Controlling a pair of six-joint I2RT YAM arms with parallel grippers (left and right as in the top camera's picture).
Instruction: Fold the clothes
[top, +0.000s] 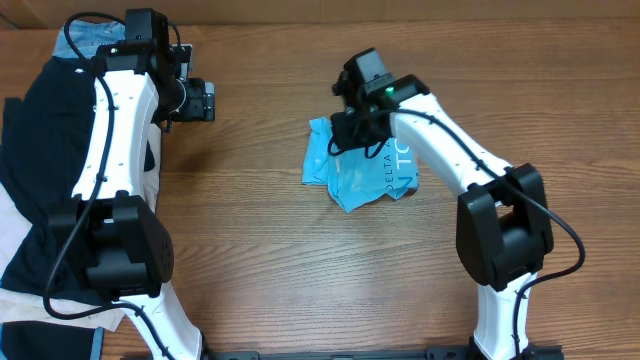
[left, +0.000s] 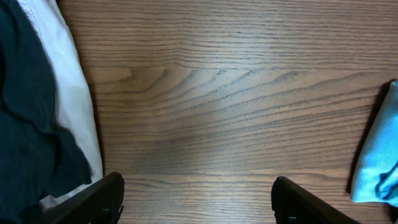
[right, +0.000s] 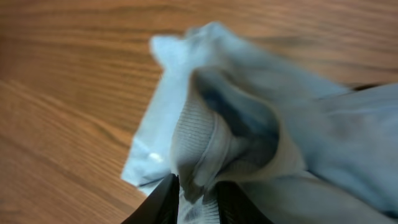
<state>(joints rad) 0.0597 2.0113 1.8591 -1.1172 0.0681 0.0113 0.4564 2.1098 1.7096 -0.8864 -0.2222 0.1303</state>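
Note:
The light sky-blue T-shirt (top: 362, 172) with white printed text lies bunched in a small heap in the middle of the wooden table. My right gripper (top: 350, 128) is at the heap's upper edge, shut on a ribbed fold of the T-shirt (right: 205, 143), which fills the right wrist view. My left gripper (top: 205, 100) is open and empty, well to the left of the T-shirt. In the left wrist view its fingertips (left: 198, 202) frame bare wood, and the T-shirt's edge (left: 378, 162) shows at the far right.
A pile of other clothes lies at the table's left edge: a black garment (top: 40, 130), white fabric (left: 74, 99) and denim (top: 85, 38) at the back left corner. Both arm bases stand at the front edge.

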